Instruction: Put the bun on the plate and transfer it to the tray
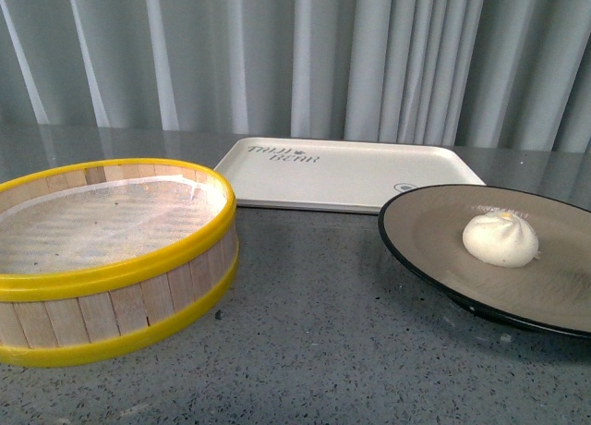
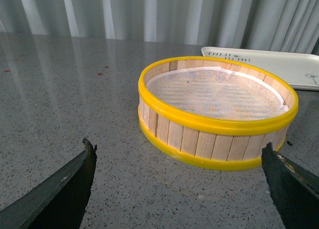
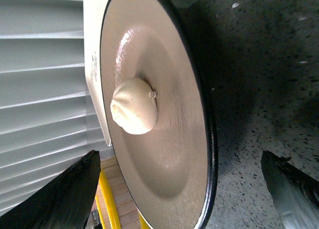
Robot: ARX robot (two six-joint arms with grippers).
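Note:
The white pleated bun (image 1: 500,238) sits on the beige, black-rimmed plate (image 1: 425,240) at the right of the table. The cream-white tray (image 1: 351,180) with lettering lies flat behind, between plate and steamer. No gripper shows in the front view. In the right wrist view the bun (image 3: 134,106) rests on the plate (image 3: 207,154), and my right gripper (image 3: 182,189) is open with the plate's near rim between its fingers. My left gripper (image 2: 179,181) is open and empty over bare table, in front of the steamer. The tray's corner (image 2: 294,69) shows behind.
A round wooden steamer basket (image 1: 111,286) with yellow rims and a white liner stands at the left, empty; it also shows in the left wrist view (image 2: 219,114). A grey speckled tabletop (image 1: 314,351) lies under everything. Pale curtains hang behind.

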